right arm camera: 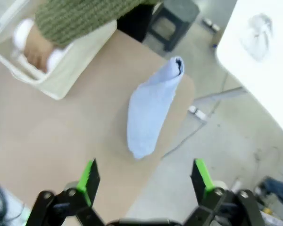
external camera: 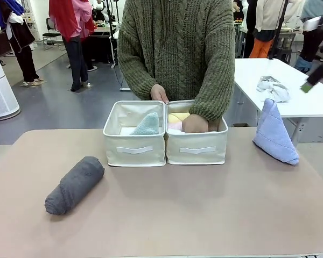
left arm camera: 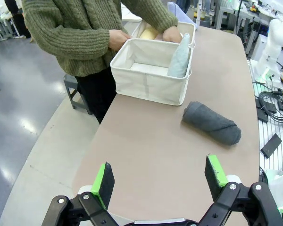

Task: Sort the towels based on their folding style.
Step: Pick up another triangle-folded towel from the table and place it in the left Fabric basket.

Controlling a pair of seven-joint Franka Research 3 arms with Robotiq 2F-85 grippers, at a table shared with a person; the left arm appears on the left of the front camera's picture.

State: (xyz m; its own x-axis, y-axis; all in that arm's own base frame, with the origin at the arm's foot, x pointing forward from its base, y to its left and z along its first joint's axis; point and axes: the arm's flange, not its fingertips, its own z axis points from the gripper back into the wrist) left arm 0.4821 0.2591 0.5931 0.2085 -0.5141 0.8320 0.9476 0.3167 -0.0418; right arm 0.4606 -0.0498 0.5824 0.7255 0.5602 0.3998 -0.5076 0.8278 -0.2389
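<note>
My left end effector (left arm camera: 159,178): pads spread wide, nothing between them. The dark grey roll (left arm camera: 211,123) lies flat on the desk (left arm camera: 146,150) above it, right of centre in the left wrist frame, long axis upper left to lower right. My right end effector (right arm camera: 145,176) is spread too and empty. The light blue cone (right arm camera: 151,110) is straight above it mid-frame, axis lower left to upper right, by the desk edge. Each arm is nearest its own towel. Front frame centre: teal cone (external camera: 148,124) in the left bin (external camera: 134,149), yellow roll (external camera: 178,116) in the right bin (external camera: 196,151), and the person's hand (external camera: 195,123) inside that one.
</note>
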